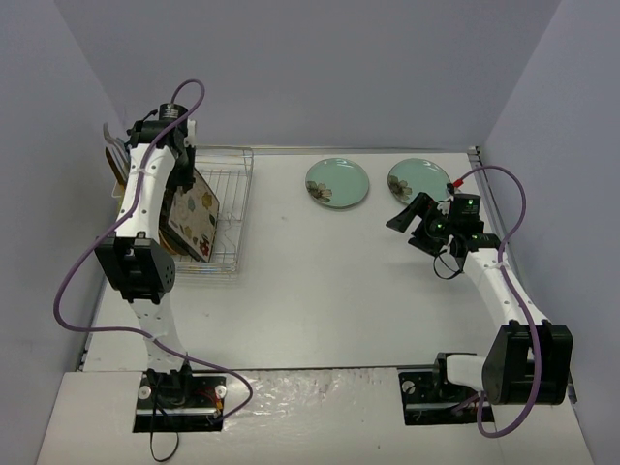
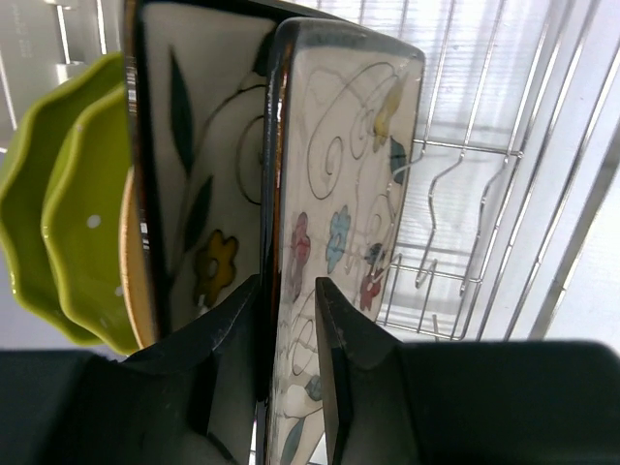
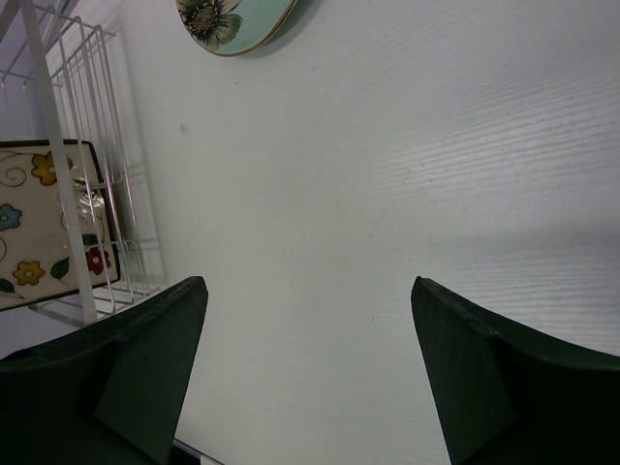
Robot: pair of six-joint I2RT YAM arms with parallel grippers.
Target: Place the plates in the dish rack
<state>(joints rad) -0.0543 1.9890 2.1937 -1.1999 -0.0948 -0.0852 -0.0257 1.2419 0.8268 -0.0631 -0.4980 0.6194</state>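
Observation:
The silver wire dish rack [image 1: 231, 208] stands at the far left. My left gripper [image 1: 182, 182] reaches down into it and is opening around the rim of a square dark-rimmed floral plate [image 2: 339, 174], which stands on edge. Behind it stand a second square plate [image 2: 194, 174], a cream plate edge [image 2: 136, 281] and two lime-green dotted plates [image 2: 58, 223]. Two pale teal plates [image 1: 337, 182] [image 1: 418, 180] lie flat on the table at the back, right of centre. My right gripper [image 1: 412, 215] is open and empty, just near the right teal plate.
The rack's wire prongs [image 2: 465, 194] stand free to the right of the front plate. The right wrist view shows one teal plate [image 3: 237, 19], the rack's end [image 3: 87, 165] and white table between. Walls close in on left, back and right.

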